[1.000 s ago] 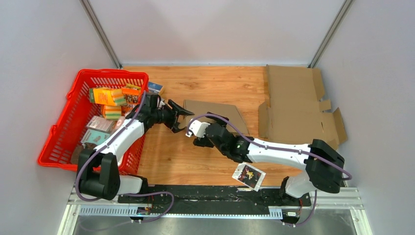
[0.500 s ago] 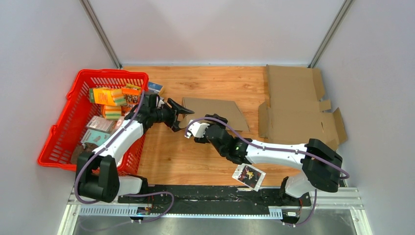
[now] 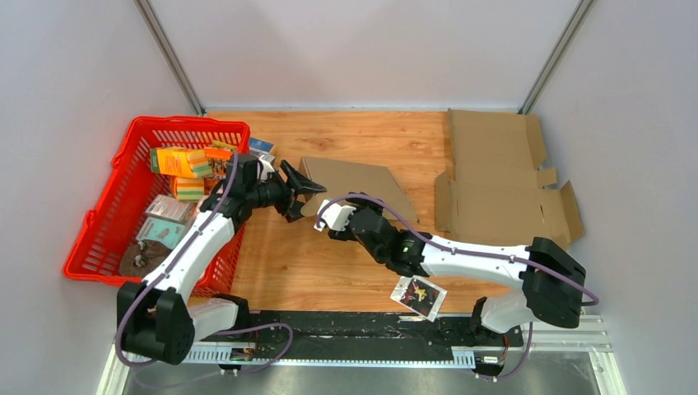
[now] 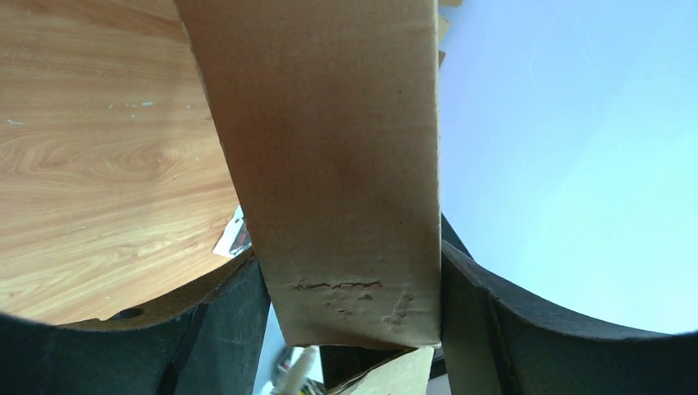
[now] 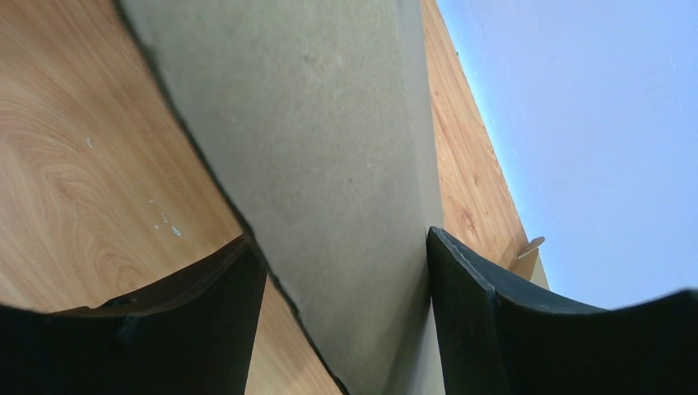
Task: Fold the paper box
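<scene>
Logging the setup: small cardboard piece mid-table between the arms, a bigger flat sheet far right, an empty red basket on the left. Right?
No. The red basket is not empty: it holds several small boxes, as the top external view shows. The rest stands.

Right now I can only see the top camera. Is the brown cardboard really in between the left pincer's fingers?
Observer: Yes. In the left wrist view, the cardboard fills the whole gap between the left pincer's two fingers.
Operator: Is its edge nice and smooth?
Observer: Not quite. Near the end closest to that camera there are small tears and dents.
Operator: What about the right pincer?
Observer: Its wrist view shows the cardboard between the right pincer's fingers too, with wooden table beside it. They are squeezing it.
</scene>
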